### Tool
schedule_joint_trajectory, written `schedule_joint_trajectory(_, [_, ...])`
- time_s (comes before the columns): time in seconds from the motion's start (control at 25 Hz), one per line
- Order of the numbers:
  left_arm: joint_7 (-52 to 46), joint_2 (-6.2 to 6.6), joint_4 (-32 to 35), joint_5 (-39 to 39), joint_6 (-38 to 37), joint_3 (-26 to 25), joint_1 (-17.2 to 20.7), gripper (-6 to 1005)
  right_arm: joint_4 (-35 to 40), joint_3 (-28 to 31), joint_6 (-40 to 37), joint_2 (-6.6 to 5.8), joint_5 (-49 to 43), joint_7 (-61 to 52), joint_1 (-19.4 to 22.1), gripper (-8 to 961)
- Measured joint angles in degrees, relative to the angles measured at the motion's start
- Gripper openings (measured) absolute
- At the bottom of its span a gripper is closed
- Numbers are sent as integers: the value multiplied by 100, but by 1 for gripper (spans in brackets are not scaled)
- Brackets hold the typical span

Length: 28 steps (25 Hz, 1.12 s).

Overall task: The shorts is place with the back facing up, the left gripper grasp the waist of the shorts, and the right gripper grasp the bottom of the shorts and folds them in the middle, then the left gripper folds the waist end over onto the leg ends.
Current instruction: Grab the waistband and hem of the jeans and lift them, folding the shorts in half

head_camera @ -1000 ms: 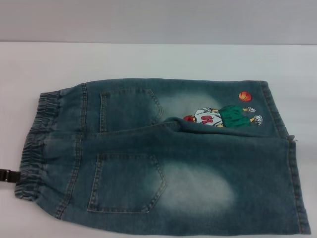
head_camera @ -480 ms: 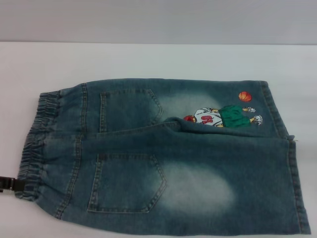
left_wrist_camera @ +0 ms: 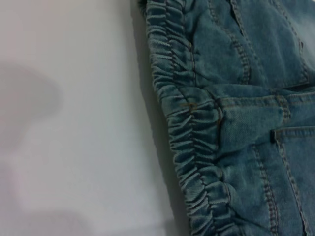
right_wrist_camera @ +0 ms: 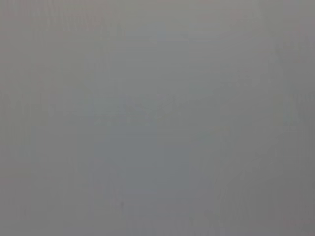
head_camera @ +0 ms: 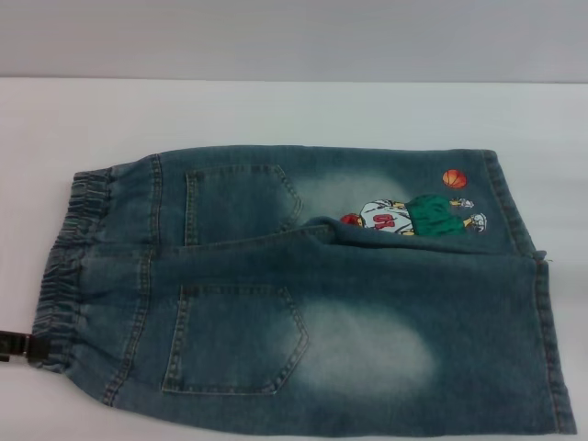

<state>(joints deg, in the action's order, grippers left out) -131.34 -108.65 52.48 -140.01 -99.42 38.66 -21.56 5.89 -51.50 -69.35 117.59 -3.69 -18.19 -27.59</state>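
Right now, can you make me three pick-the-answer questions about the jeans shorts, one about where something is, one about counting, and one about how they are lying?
1. Where is the left gripper?
A. at the waist of the shorts
B. on the cartoon print
C. at the leg ends

2. How many back pockets show?
A. one
B. two
C. four

3. How are the shorts lying?
A. rolled up
B. hanging off the table
C. spread flat, back up

Answers: 1 A, its dark tip sits beside the ruffled band. 2 B, one pocket above another in the head view. 3 C, both pockets face up and no fold is made.
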Motion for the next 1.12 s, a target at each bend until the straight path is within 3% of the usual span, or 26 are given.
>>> schedule_joint_trajectory(1.12, [-23, -42, -126, 1, -26, 104, -83, 827, -9, 0, 18, -36, 0, 0, -18, 631])
